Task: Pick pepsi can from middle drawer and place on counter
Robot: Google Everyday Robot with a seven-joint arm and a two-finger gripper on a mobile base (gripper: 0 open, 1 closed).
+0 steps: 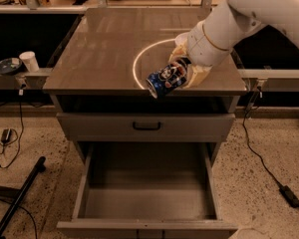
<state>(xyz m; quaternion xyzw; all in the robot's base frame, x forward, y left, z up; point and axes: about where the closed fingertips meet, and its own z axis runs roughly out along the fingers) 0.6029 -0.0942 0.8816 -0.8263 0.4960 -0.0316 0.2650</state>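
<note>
1. Tilted pepsi can is held clamped in gripper, above counter front edge
2. Below, middle drawer is seen open and empty
3. If released tilted here, can could be rolled off the edge

The gripper, above the tabletop's front edge, is covering the can's rear end. Its jaws are clasping the can and lying mostly in view on either side of it. The arm is running off the top and right edges and hiding most of a white bowl. Can and gripper are blocking part of the white arc. The bottom edge is cutting off the drawer's front.
</note>
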